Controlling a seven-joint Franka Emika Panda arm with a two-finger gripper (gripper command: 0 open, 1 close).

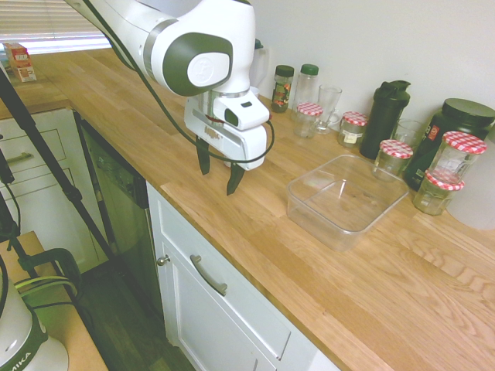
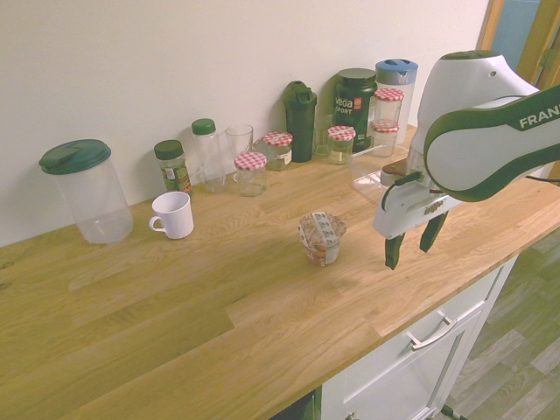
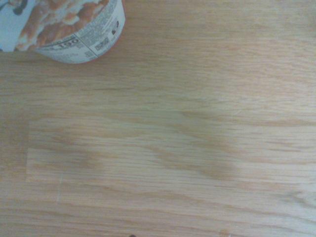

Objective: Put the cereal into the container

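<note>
One open claw (image 2: 409, 252), empty, above the wooden countertop (image 2: 210, 297).

The counter (image 2: 201, 306) is smooth wood, satin rather than glossy, with streaky grain; toward two o'clock in the second exterior view, the container (image 1: 344, 202) is clear, shiny plastic; near the middle, the cereal (image 2: 321, 238) has a crinkled, film-like lid; at nine o'clock, the mug (image 2: 172, 216) looks smooth and glazed (ceramic, by its look); at one o'clock, the black tub (image 2: 353, 109) is smooth plastic; at five o'clock, the drawer handle (image 2: 434, 333) is brushed-looking metal.
</note>
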